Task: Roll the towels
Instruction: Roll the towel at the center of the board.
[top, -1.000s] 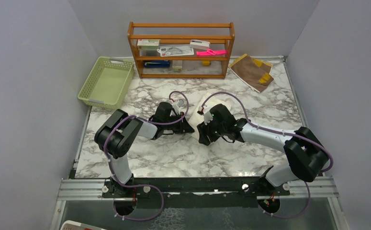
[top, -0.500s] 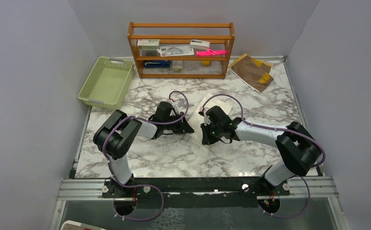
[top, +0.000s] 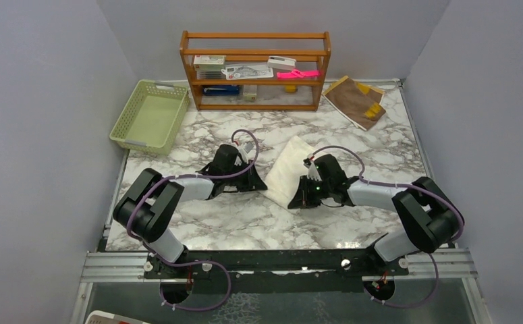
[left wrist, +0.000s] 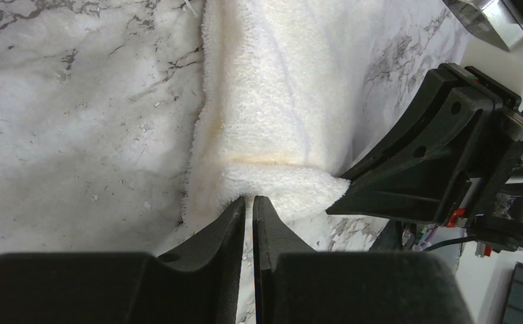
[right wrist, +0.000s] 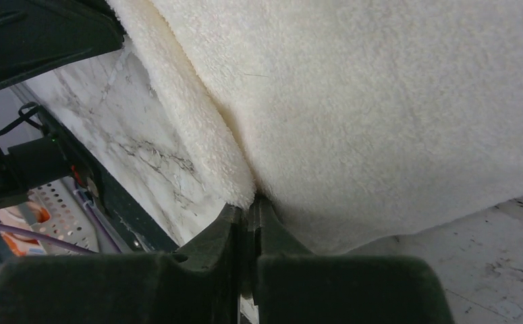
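Observation:
The cream-white towel (top: 289, 169) lies folded in the middle of the marble table (top: 245, 216), between my two grippers. Its fluffy near corner (left wrist: 279, 192) shows a doubled layer. My left gripper (left wrist: 248, 200) rests at that corner's edge, its jaws parted by a thin slit with nothing in the slit. My right gripper (right wrist: 253, 200) is shut, and the towel's lower edge (right wrist: 211, 155) runs into its tips. From above, the left gripper (top: 261, 185) sits at the towel's left side and the right gripper (top: 300, 200) at its near end. The brown towel with yellow trim (top: 354, 100) lies flat at the back right.
A wooden shelf (top: 255, 67) with small items stands against the back wall. A green basket (top: 149, 115) sits at the back left. Grey walls close in on both sides, and the arms' rail (top: 272, 260) runs along the near edge.
My right gripper moved to the towel's near end and shut on its edge. My left gripper drew back to the left edge and its jaws parted slightly. The towel now shows uncovered.

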`<state>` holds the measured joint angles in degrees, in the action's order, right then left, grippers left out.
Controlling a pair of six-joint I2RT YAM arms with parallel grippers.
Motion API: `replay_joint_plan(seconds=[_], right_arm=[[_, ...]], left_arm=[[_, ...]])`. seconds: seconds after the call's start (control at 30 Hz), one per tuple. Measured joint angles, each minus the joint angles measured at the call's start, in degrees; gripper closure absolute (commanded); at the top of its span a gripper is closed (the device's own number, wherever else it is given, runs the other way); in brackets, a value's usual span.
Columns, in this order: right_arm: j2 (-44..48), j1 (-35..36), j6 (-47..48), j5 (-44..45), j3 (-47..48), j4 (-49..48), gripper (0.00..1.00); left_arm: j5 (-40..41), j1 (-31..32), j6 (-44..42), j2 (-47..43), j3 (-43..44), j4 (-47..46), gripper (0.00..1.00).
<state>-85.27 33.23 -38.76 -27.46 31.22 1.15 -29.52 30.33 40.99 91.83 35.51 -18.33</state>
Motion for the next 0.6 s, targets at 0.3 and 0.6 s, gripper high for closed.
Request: replay_joint_plan(seconds=[0.3, 0.6], right_arm=[[-1.16, -0.24, -0.55, -3.28, -0.04, -0.26, 0.71], [7.67, 6.97, 13.35, 12.02, 10.82, 12.15, 0.39]], left_arm=[[-1.2, 0.0, 0.37, 5.03, -0.28, -3.69, 0.89], [-2.29, 0.07, 0.63, 8.15, 0.85, -8.15, 0.89]])
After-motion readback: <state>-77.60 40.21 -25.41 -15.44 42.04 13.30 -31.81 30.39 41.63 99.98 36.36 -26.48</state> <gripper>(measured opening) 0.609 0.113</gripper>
